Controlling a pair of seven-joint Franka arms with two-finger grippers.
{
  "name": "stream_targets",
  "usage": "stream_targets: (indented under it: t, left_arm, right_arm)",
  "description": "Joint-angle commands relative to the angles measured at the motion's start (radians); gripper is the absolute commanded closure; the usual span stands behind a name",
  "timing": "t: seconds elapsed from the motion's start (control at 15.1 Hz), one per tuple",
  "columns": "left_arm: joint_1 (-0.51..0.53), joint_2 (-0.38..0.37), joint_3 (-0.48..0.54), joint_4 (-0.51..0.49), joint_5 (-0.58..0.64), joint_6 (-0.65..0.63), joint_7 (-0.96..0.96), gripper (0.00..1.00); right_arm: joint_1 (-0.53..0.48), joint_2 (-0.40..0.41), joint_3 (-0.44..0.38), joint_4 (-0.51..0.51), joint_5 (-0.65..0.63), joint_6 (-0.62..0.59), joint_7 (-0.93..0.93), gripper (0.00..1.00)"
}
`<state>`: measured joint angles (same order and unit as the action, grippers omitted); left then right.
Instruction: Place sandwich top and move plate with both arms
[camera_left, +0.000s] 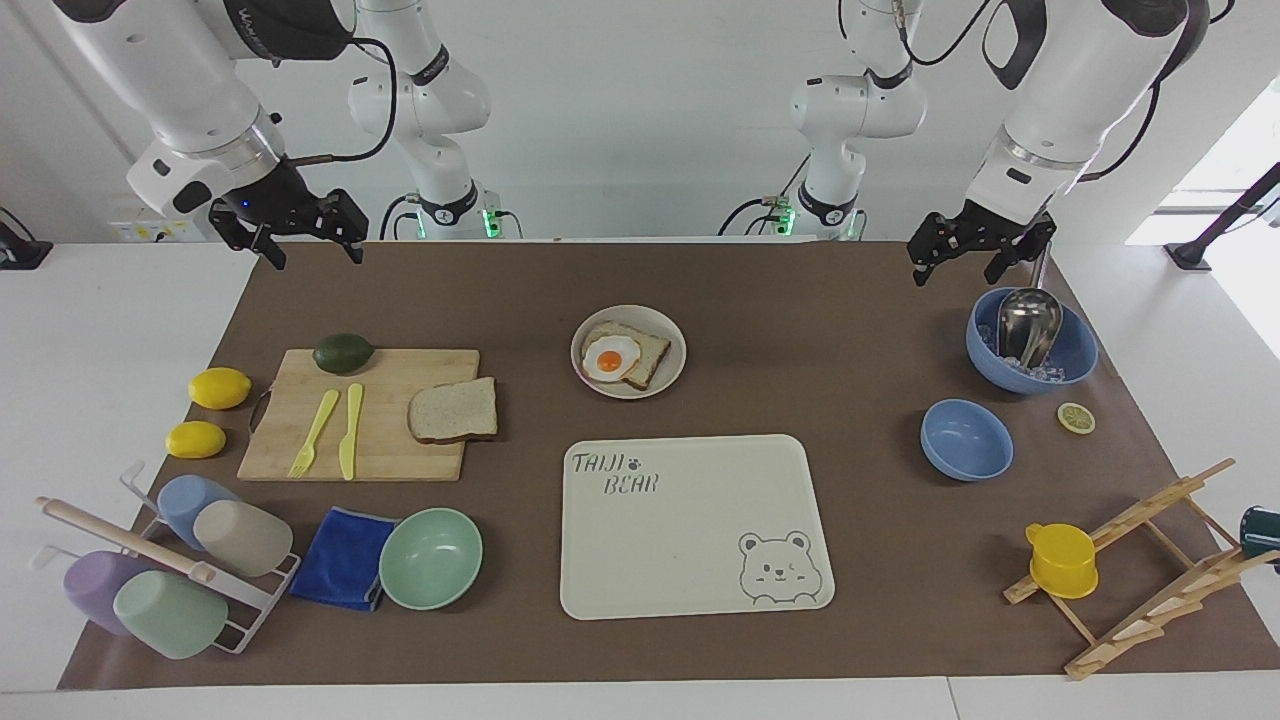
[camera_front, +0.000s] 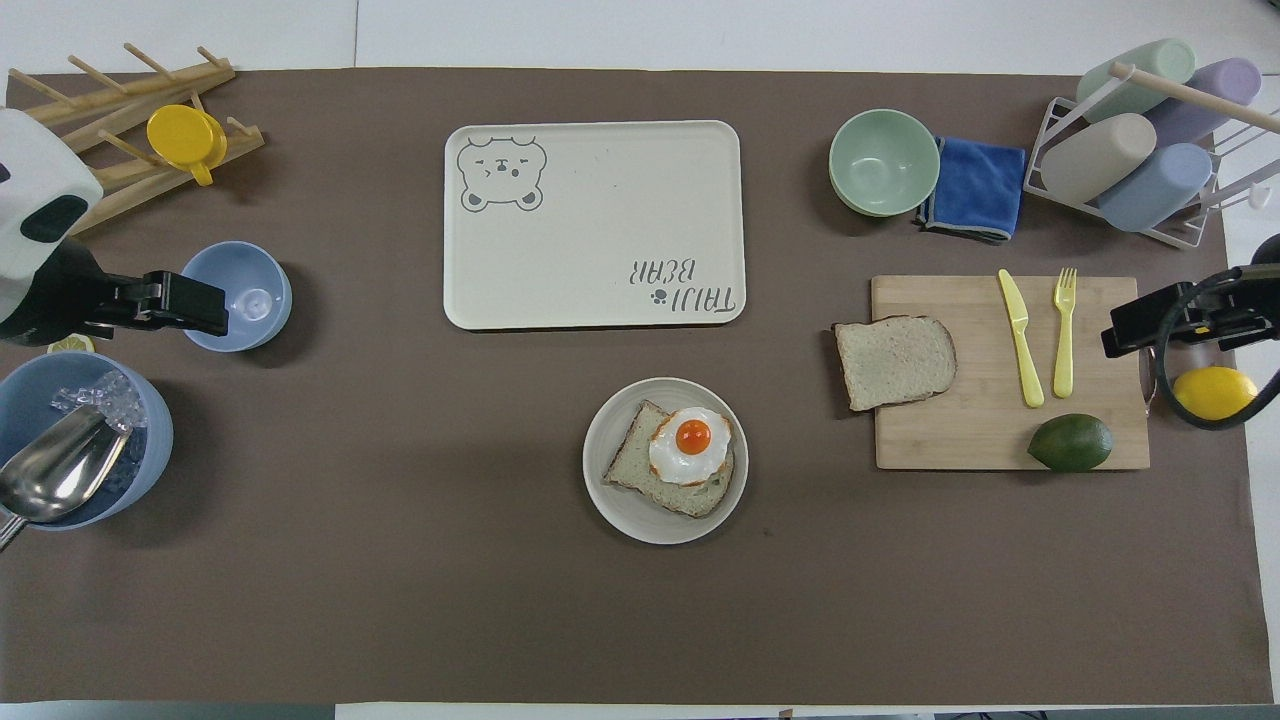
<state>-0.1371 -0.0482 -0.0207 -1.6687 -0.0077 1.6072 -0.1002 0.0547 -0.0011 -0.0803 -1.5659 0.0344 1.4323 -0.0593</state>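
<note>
2 black two-finger grippers hang raised and empty at the robots' end of the table, fingers spread wide: the left gripper (camera_left: 968, 252) near the small blue bowl beside the big blue bowl of ice with a metal scoop (camera_left: 1031, 340), the right gripper (camera_left: 287, 228) over the brown mat's corner near the bamboo cutting board (camera_left: 300, 440). Both arms wait.

Nearest the robots among the task's things sits the small round cream-white plate (camera_left: 668, 375), carrying a bread slice topped with a fried egg (camera_left: 611, 358). The sandwich top, a pale speckled slice with brown crust (camera_left: 453, 410), lies flat a little farther out, overhanging the board's edge toward the plate.

The right arm looks best placed. A flat slice offers little to pinch, so approaching at the overhanging edge, low and level, seems wise; squeezing gently should avoid tearing.

Farthest lies the large cream rectangular tray with a bear drawing (camera_left: 690, 590).

In the overhead view only part of each gripper shows, and the scoop's handle is cut off.
</note>
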Motion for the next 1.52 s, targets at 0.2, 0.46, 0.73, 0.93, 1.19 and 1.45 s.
stream_targets:
  t: [0.2,0.46,0.73,0.93,1.19,1.45]
  left_arm:
    - [-0.001,-0.013,-0.004,-0.013,0.017,0.006,0.002,0.00]
    - [0.010,-0.013,-0.002,-0.013,0.017,0.005,0.004,0.00]
    - [0.011,-0.013,-0.002,-0.013,0.017,0.005,0.004,0.00]
    - [0.011,-0.013,-0.002,-0.013,0.017,0.003,0.004,0.00]
    - [0.013,-0.013,-0.002,-0.013,0.017,0.008,0.002,0.00]
    - [0.011,-0.013,-0.002,-0.013,0.017,0.008,0.001,0.00]
  right_arm:
    - [-0.006,-0.017,0.010,-0.022,-0.008,0.017,0.019,0.00]
    - [-0.007,-0.020,0.008,-0.026,-0.001,0.023,0.019,0.00]
    - [-0.003,-0.023,0.010,-0.031,-0.001,0.022,0.010,0.00]
    - [0.042,-0.014,0.017,-0.019,-0.036,0.064,0.022,0.00]
    - [0.203,-0.057,0.020,-0.239,-0.206,0.217,0.234,0.00]
    - [0.371,0.102,0.022,-0.266,-0.350,0.250,0.509,0.00]
